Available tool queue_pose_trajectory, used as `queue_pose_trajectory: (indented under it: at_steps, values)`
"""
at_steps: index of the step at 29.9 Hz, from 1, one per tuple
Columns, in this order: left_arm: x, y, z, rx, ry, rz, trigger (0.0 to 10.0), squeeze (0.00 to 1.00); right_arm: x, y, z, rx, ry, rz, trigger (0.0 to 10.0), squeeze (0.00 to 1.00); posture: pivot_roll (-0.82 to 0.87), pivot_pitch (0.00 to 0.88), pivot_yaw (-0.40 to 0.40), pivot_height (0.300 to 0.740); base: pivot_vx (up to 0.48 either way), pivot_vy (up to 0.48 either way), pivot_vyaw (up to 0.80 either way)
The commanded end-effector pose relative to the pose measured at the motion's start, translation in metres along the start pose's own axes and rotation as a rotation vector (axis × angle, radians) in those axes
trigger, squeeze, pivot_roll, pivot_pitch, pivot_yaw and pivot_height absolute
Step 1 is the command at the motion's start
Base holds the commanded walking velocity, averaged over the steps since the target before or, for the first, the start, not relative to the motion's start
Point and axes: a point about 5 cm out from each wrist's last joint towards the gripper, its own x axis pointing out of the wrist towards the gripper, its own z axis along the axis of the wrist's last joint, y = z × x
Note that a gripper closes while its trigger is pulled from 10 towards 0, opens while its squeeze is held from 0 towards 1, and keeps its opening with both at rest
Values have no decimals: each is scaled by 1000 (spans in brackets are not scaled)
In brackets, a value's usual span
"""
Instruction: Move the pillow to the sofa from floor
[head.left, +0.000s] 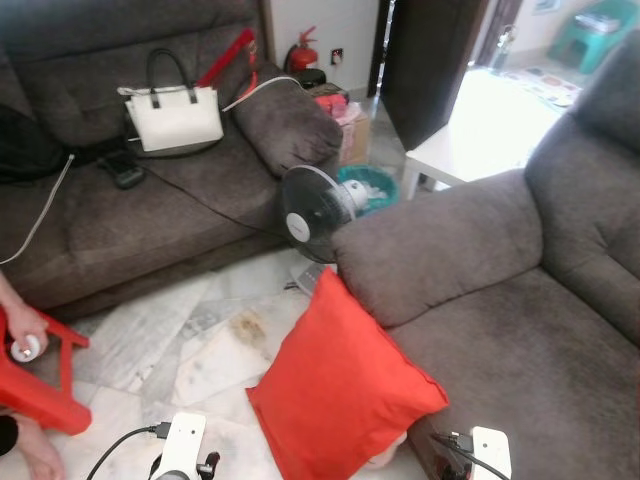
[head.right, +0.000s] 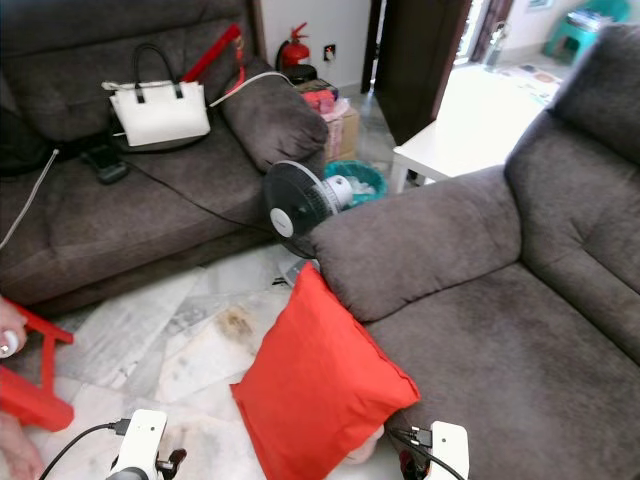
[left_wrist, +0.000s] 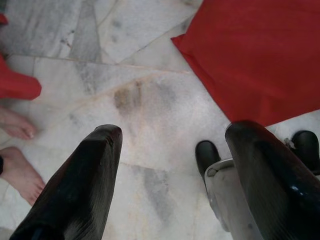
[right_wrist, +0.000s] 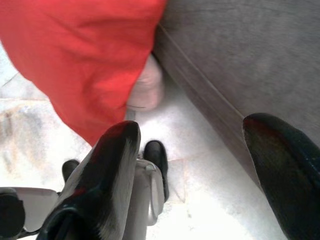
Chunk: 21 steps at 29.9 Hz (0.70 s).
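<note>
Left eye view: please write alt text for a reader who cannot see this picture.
A red pillow stands on the marble floor, leaning against the front of a grey sofa. Behind it stands a small black fan, and a second sofa holds a white handbag.

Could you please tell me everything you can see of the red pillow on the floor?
The red pillow is a square cushion in plain, smooth red fabric, plump and unmarked. It stands tilted on one corner on the marble floor, leaning against the front of the grey sofa, its top corner just below the armrest. A pale object is tucked under its lower edge by the sofa base; what it is cannot be told. Both grippers, left and right, hang with jaws open, touching nothing.
</note>
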Motion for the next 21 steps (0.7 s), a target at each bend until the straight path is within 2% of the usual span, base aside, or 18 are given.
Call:
queue_pose_trajectory:
  at_steps: [1, 21]
  values:
    - [-1, 1, -6, -5, 28, 4, 10000, 0, 0, 0, -2, -3, 12, -2, 10000, 0, 134, 43, -13, 740, 0, 0, 0]
    - [-1, 2, -6, 14, 24, 4, 10000, 0, 0, 1, -2, -5, 13, 2, 10000, 0, 133, 40, -10, 740, 24, 0, 0]
